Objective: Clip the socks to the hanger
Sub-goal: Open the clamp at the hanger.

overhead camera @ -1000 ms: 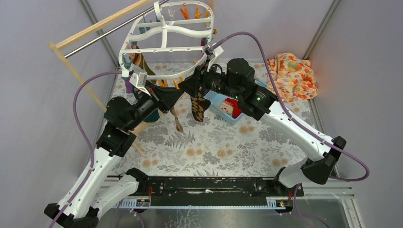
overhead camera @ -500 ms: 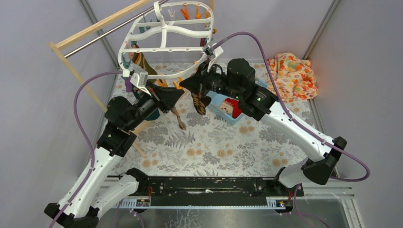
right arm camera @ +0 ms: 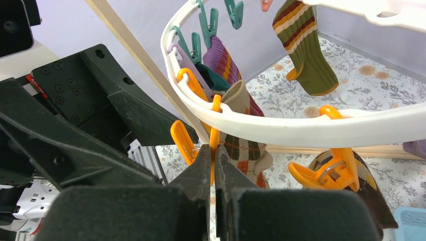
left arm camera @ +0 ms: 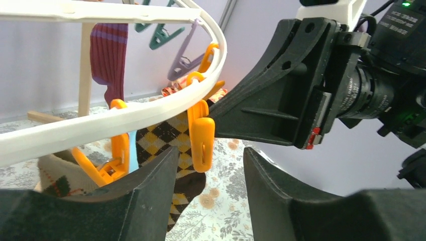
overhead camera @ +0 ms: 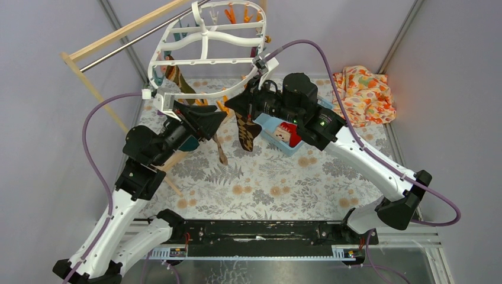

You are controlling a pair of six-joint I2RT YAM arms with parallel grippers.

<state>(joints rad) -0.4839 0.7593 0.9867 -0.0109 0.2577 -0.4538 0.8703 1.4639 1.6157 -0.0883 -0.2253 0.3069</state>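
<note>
Sock (left arm camera: 156, 143) of brown-cream argyle just behind orange peg (left arm camera: 203, 143) on white hanger (left arm camera: 125, 118).

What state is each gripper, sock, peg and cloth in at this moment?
hanger, hung up, several socks on it
left gripper, open, gripping nothing
right gripper, shut on orange peg
orange peg, hanging from hanger, pinched
argyle sock, clipped, hanging
red sock, lying in blue tub, unclipped
floral cloth, crumpled on table
</note>
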